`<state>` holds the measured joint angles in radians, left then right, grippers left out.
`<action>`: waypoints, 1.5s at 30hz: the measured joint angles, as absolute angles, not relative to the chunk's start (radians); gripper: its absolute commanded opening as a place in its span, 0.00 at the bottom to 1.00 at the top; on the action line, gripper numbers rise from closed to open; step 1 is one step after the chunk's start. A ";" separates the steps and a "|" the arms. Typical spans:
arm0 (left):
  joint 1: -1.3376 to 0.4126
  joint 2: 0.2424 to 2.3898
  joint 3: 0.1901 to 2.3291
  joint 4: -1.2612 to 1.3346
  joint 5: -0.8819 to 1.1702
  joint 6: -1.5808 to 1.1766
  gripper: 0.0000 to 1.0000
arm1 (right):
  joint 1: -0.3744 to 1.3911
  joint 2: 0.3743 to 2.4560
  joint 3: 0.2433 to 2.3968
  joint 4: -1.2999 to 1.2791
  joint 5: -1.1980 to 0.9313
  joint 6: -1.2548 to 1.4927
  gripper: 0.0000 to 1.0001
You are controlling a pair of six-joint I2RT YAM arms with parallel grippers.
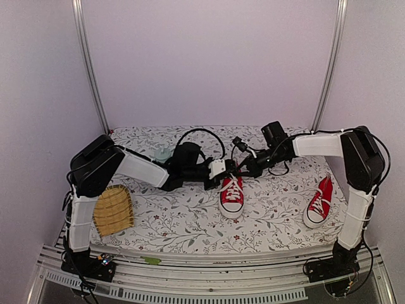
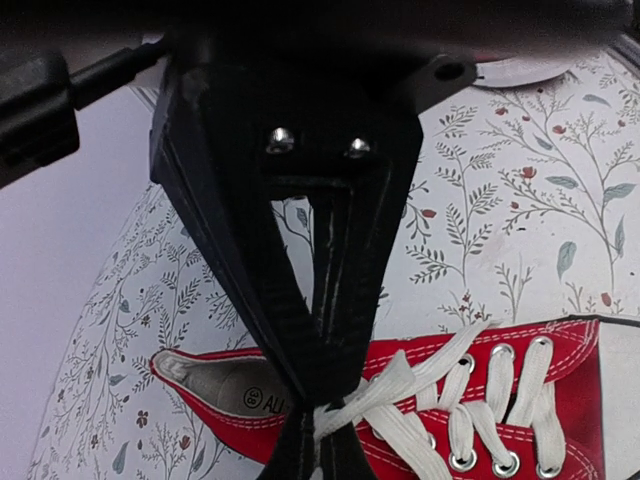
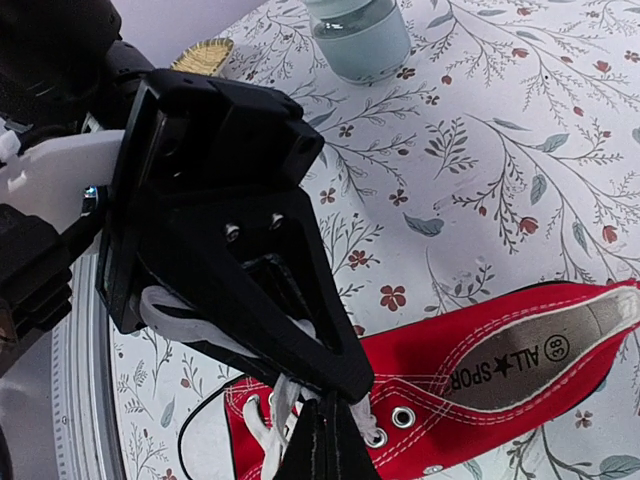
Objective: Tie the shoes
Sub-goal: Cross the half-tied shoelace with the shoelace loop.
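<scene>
The centre shoe [image 1: 232, 196] sat on the floral cloth [image 1: 190, 221], the 2nd shoe [image 1: 318, 202] well apart to its right. Over it, the left gripper [image 2: 322, 430] was pinched shut on a white lace [image 2: 400, 385]; the right gripper [image 3: 325, 450] was clamped shut too, seemingly on its other strand. Pulling both ends apart evenly and low would likely tighten the crossing without dragging the shoe

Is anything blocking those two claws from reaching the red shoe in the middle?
Nothing visible. The left gripper and right gripper are both at the middle shoe, shut on its white laces.
</scene>
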<state>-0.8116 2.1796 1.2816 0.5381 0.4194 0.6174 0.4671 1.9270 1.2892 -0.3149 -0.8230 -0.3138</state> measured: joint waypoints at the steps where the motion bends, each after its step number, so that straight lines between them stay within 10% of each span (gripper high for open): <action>1: -0.812 2.180 1.281 0.535 0.418 0.617 0.00 | 0.471 1.930 1.289 -0.316 -0.821 -0.315 0.01; 45: -0.812 2.185 1.276 0.530 0.395 0.619 0.00 | 0.484 1.922 1.173 -0.235 -0.825 -0.334 0.14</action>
